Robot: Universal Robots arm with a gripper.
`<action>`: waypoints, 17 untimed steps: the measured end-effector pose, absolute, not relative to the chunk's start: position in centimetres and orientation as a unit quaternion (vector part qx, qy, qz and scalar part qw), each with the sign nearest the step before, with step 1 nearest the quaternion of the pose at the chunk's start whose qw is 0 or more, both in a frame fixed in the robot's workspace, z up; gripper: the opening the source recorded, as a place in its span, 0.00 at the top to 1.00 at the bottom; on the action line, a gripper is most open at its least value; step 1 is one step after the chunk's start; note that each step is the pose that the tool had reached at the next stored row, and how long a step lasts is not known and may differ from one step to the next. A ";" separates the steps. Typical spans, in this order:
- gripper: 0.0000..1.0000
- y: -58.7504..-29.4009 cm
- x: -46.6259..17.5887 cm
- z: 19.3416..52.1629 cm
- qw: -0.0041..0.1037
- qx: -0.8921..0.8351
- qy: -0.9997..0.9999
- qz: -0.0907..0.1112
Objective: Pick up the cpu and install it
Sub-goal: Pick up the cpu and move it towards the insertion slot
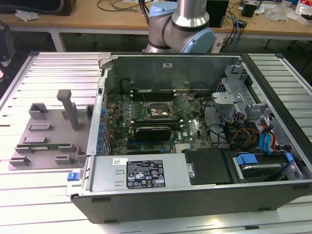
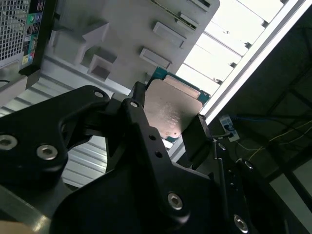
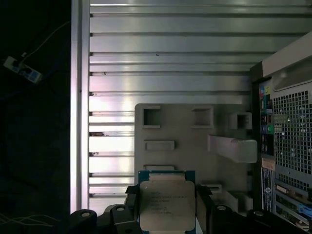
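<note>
In the exterior view an open computer case (image 1: 195,204) lies on a slatted metal table (image 1: 273,219). Inside it are a green circuit board (image 1: 192,131) with a square black socket (image 1: 158,111) near its middle, a grey power supply box (image 1: 141,173) along the near wall, and a tangle of coloured cables (image 1: 241,134) toward the exterior view's right. On the exterior view's left, just beside the case, a grey tray (image 1: 29,131) of holders carries a long green memory stick (image 1: 46,145) lying flat. The arm (image 1: 187,24) stands at the far side of the case and goes up out of the picture.

In the first wrist view the gripper (image 3: 167,209) is clenched on the cpu (image 3: 167,202), with a black finger (image 3: 130,195) against each side edge and the silvery plate facing the camera. The tray, the table slats and the case's perforated back panel lie beyond it.

In the second wrist view the same grip is seen at a slant. The cpu (image 2: 173,109) is pinched between the fingertips, with the tray beyond it.
</note>
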State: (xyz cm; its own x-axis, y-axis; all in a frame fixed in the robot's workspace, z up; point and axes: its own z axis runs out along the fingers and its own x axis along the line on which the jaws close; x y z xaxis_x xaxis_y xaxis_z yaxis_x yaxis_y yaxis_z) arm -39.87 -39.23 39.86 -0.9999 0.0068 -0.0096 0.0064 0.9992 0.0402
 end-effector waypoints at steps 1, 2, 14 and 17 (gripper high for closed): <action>0.45 -39.2 -39.9 39.9 0.005 0.003 1.000 0.020; 0.45 -39.2 -39.9 39.9 0.005 0.003 1.000 0.020; 0.45 -39.2 -38.1 39.9 0.005 0.003 1.000 0.020; 0.45 -39.2 -37.2 39.9 0.005 0.003 1.000 0.020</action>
State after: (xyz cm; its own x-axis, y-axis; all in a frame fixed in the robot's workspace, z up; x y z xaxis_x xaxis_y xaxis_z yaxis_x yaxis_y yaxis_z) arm -37.20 -39.23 39.88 -0.9999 0.0068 -0.0097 0.0064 0.9992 0.0402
